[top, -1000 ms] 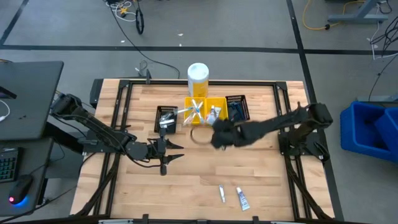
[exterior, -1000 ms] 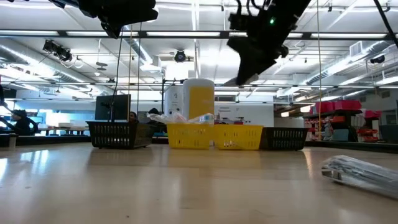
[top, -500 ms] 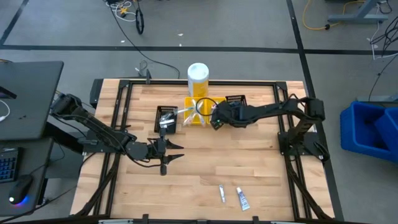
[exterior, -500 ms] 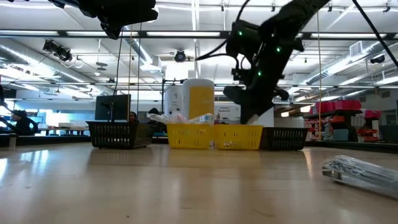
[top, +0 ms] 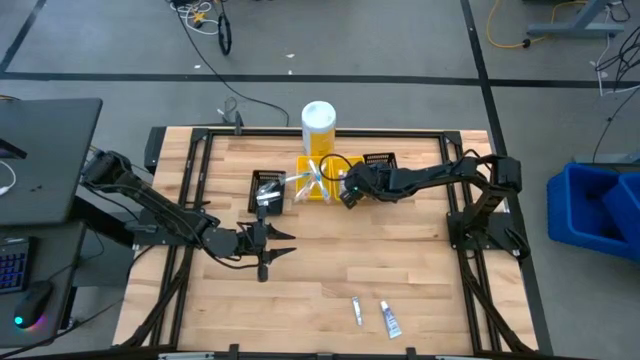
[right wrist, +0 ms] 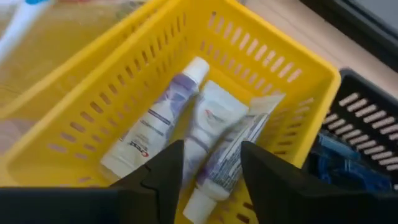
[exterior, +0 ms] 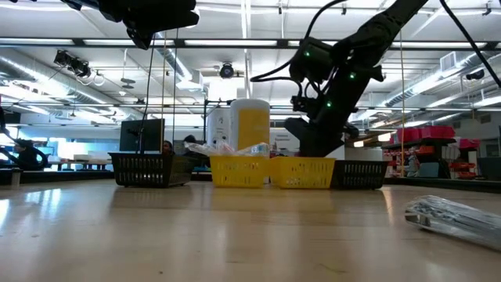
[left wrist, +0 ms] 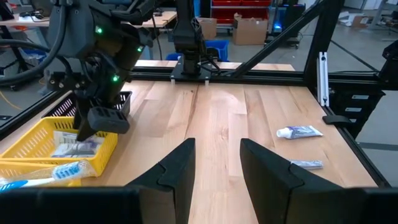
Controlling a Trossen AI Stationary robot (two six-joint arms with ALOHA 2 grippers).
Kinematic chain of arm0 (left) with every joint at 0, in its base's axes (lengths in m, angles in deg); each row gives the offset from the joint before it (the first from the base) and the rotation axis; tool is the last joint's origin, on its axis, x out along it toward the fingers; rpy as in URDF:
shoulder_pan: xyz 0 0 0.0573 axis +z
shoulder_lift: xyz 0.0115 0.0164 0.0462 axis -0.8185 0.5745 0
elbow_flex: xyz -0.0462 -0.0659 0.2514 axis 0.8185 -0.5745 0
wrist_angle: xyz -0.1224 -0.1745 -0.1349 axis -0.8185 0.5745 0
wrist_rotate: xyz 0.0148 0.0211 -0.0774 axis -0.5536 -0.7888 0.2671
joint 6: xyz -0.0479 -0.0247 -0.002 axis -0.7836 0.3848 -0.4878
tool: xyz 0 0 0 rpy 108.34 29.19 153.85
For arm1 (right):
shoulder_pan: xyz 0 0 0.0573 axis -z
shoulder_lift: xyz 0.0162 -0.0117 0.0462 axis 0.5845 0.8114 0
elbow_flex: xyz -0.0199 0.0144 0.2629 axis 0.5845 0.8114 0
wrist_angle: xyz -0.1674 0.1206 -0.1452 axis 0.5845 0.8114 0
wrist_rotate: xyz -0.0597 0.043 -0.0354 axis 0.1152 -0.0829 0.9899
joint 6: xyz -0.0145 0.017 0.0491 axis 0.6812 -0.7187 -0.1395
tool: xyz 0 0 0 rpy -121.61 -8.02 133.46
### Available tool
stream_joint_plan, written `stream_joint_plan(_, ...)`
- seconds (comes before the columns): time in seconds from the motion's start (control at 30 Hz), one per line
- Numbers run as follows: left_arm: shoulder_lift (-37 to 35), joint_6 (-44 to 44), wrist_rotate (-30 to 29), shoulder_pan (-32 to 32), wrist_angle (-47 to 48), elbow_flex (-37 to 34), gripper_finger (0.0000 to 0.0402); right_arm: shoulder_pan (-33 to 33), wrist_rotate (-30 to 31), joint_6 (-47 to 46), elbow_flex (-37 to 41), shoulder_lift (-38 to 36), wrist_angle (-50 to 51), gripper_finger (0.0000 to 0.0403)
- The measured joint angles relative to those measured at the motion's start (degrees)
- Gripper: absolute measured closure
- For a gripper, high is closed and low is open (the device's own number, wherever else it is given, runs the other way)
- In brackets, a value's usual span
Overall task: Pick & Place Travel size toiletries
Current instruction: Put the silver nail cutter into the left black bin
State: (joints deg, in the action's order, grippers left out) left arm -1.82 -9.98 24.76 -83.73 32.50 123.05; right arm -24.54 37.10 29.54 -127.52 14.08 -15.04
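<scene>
The right gripper (right wrist: 208, 171) is hanging open and empty over the yellow bin (right wrist: 267, 59) of toothpaste tubes (right wrist: 155, 124), so I think it must fetch another from the bench's near edge.

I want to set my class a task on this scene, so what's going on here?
The right claw hangs open over a yellow bin holding three white tubes. The left claw waits open above the table's near-left part, empty. Two more tubes lie loose on the table's near side. A neighbouring yellow bin holds toothbrushes; black bins flank both.
</scene>
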Motion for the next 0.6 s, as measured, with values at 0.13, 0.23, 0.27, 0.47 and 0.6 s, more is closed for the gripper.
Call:
stream_joint_plan(0.13, 0.0, 0.0, 0.0, 0.0, 0.0, 0.0, 0.0268, -0.1, -0.1, 1.9, 0.0, 0.0, -1.7, 0.0206)
stream_joint_plan(0.23, 0.0, 0.0, 0.0, 0.0, 0.0, 0.0, 0.0268, -0.7, -1.6, 3.0, -0.1, -0.3, -2.4, 0.0193)
stream_joint_plan(0.27, 0.0, 0.0, 0.0, 0.0, 0.0, 0.0, 0.0268, -1.2, -2.7, 3.7, -0.2, -0.5, -2.3, 0.0189)
stream_joint_plan(0.47, 0.0, 0.0, 0.0, 0.0, 0.3, 0.0, 0.0268, -6.5, -7.1, 5.4, -1.0, -4.4, 0.9, 0.0181)
stream_joint_plan(0.6, 0.0, 0.0, 0.0, 0.0, 0.7, 0.0, 0.0268, -11.7, -7.0, 4.4, -1.0, -9.5, 3.4, 0.0189)
